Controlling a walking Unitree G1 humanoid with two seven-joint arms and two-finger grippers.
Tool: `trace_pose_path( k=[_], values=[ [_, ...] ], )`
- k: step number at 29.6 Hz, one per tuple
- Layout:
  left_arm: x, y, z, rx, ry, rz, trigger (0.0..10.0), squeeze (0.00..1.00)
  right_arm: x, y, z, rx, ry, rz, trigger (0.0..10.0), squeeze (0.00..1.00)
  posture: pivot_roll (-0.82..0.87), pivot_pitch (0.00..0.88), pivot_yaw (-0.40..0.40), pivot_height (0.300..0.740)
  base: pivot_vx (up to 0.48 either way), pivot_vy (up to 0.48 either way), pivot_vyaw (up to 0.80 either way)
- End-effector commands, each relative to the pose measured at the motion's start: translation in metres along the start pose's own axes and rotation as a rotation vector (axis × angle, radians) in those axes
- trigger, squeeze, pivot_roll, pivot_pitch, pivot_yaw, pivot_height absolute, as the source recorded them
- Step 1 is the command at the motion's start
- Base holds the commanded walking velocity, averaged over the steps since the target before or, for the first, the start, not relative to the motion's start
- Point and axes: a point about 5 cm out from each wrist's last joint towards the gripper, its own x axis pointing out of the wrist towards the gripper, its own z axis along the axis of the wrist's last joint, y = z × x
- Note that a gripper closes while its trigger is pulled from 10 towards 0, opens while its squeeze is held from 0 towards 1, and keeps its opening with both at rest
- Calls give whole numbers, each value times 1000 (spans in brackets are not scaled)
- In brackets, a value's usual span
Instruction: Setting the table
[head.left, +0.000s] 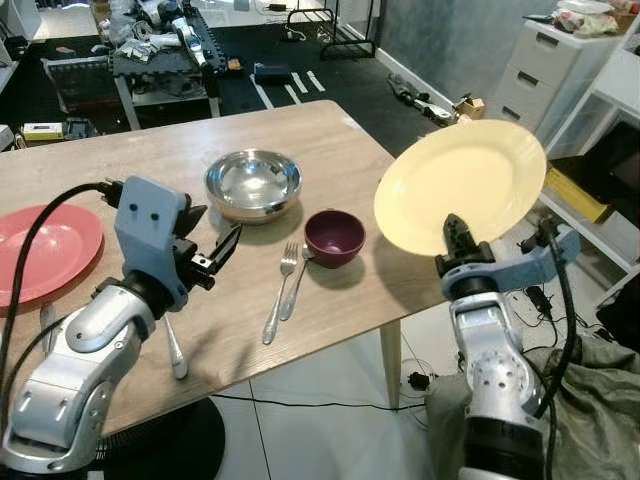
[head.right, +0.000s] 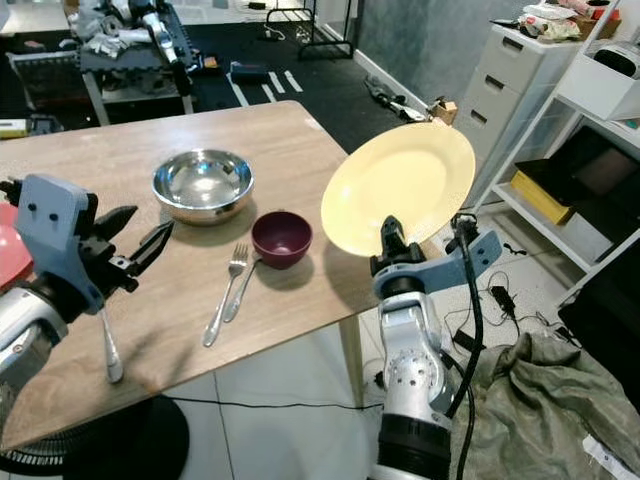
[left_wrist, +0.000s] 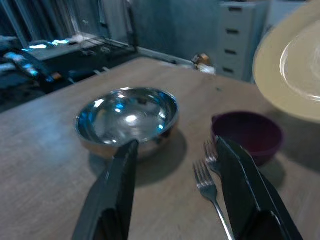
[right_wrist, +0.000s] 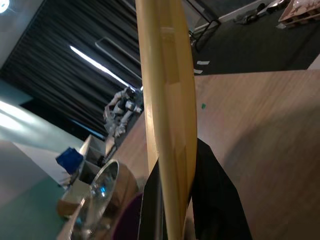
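Note:
My right gripper (head.left: 456, 238) is shut on the rim of a yellow plate (head.left: 462, 198), holding it tilted up over the table's right edge; the plate's edge (right_wrist: 167, 110) runs between the black fingers. My left gripper (head.left: 218, 250) hangs open above the wooden table (head.left: 330, 140), near a steel bowl (head.left: 253, 184). A dark purple bowl (head.left: 334, 236) sits right of two forks (head.left: 281, 290). A red plate (head.left: 40, 250) lies at the table's left. A spoon (head.left: 175, 350) lies under my left arm.
A white drawer unit (head.left: 545, 70) and shelves stand to the right. A dark cloth (head.left: 600, 400) lies on the tiled floor by my right arm. A cluttered bench (head.left: 165, 50) stands beyond the table on dark flooring.

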Motion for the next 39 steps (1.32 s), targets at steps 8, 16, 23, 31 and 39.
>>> trace_pose_path(
  k=[8, 16, 23, 31, 39],
  values=[
    [5, 9, -10, 9, 11, 125, 10000, 0, -1, -6, -2, -33, 16, -4, 10000, 0, 81, 4, 42, 740, 0, 0, 0],
    [9, 5, -10, 15, -4, 120, 10000, 0, 1, -8, -1, -19, 9, -7, 10000, 0, 77, 0, 41, 740, 0, 0, -267],
    [12, 5, -11, 25, -13, 119, 10000, 0, -1, -12, -4, -20, 18, -17, 10000, 0, 74, 0, 41, 740, 0, 0, -343],
    [14, 1, -13, 22, -18, 110, 10000, 0, -5, -16, -8, -34, 35, -23, 10000, 0, 68, 2, 41, 740, 0, 0, -400],
    [15, 0, -14, 22, -18, 102, 10000, 0, -7, -19, -10, -43, 41, -28, 10000, 0, 67, 4, 43, 740, 0, 0, -800]
  ],
)
